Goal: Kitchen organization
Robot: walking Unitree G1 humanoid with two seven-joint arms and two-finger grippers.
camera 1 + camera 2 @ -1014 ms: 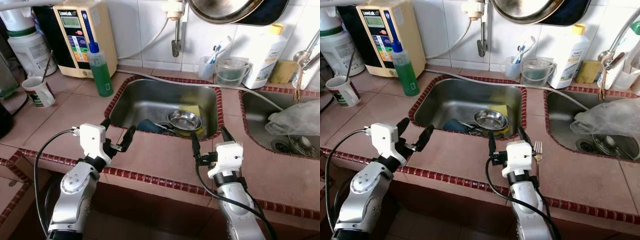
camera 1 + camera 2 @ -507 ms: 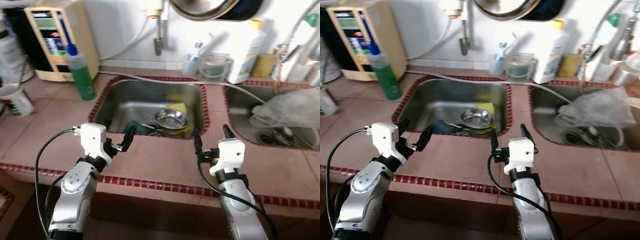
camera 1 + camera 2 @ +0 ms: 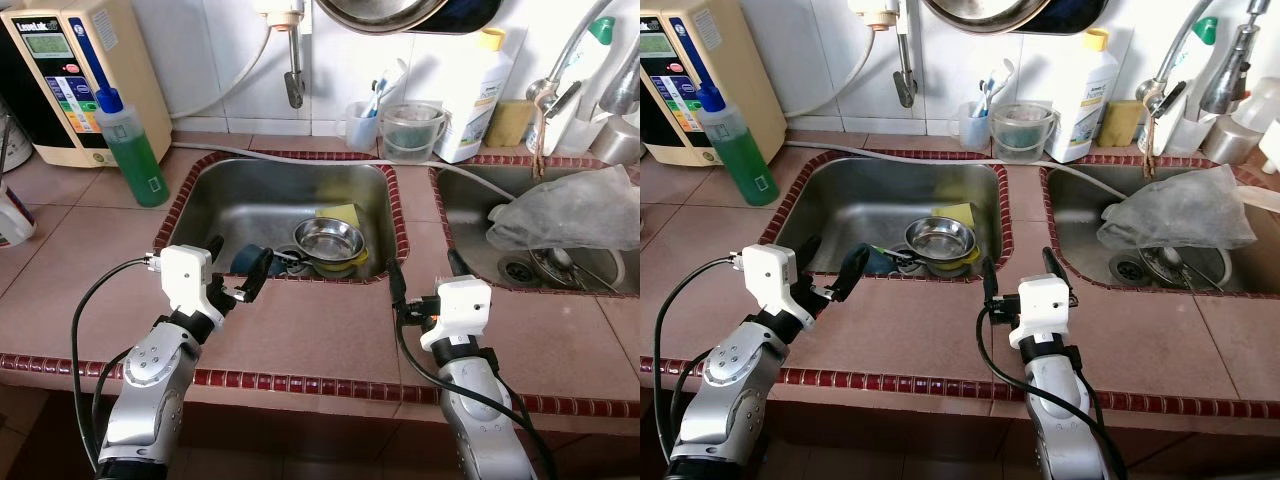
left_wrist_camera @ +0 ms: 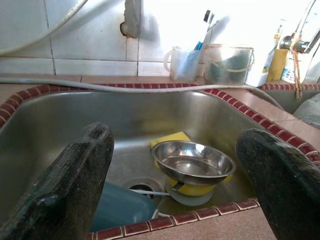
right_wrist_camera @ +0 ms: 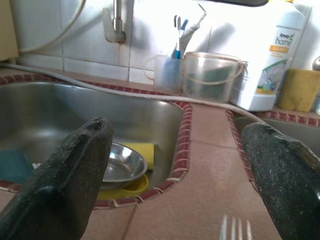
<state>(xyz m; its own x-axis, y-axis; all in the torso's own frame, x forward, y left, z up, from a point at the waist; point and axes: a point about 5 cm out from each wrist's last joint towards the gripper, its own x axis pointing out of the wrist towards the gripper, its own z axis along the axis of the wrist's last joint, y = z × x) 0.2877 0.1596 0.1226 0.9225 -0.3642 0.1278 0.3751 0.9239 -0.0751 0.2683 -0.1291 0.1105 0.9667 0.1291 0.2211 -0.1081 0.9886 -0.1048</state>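
A steel bowl (image 3: 330, 240) rests on a yellow dish (image 4: 199, 189) in the left sink (image 3: 230, 195), with a yellow sponge (image 3: 338, 213) behind it and a blue item (image 4: 117, 206) by the drain. My left gripper (image 3: 238, 262) hovers open over the counter at the sink's near rim, level with the blue item. My right gripper (image 3: 423, 272) stands open above the counter strip between the two sinks, with nothing between its fingers (image 5: 75, 175). A fork (image 5: 234, 227) lies on the counter just ahead of the right gripper.
The right sink (image 3: 470, 225) holds a crumpled plastic bag (image 3: 570, 205) and utensils. A green soap bottle (image 3: 128, 150) and a water purifier (image 3: 60, 80) stand back left. A toothbrush cup (image 3: 364, 122), a clear tub (image 3: 412, 132) and a white detergent bottle (image 3: 478, 95) line the wall. A pan (image 3: 400, 10) hangs overhead.
The whole picture has shifted: the camera has turned right and the right sink shows more fully. Both grippers stay open in the same pose over the counter.
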